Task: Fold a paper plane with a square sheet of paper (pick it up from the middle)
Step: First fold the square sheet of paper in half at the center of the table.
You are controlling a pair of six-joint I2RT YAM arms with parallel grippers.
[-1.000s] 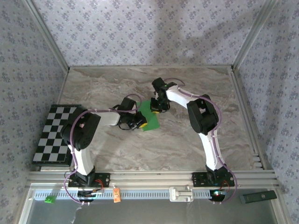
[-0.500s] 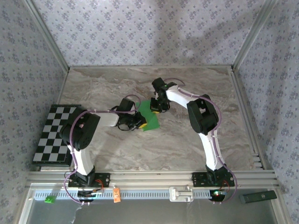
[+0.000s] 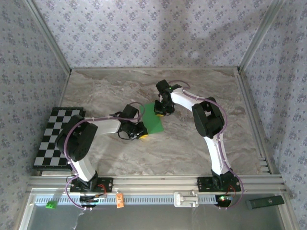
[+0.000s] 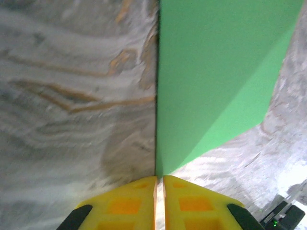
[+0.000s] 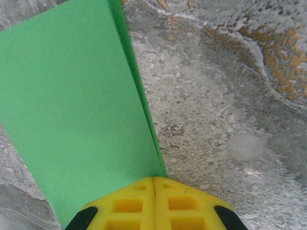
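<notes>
While gripping the paper [image 3: 155,122] at mid-worktop [image 3: 201,91], left pincer [image 3: 142,134] slightly open at its 7 o'clock corner and right pincer [image 3: 159,113] clamped on its 3 o'clock edge, keep tension even, match edges, then press the crease flat.

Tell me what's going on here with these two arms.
Both arms are working on the green sheet of paper in the middle of the marble table. The left pincer is slightly open at the sheet's near-left edge, and the right pincer is shut on its right edge. A diagonal shadow falls across the sheet, which is not a plane yet.
</notes>
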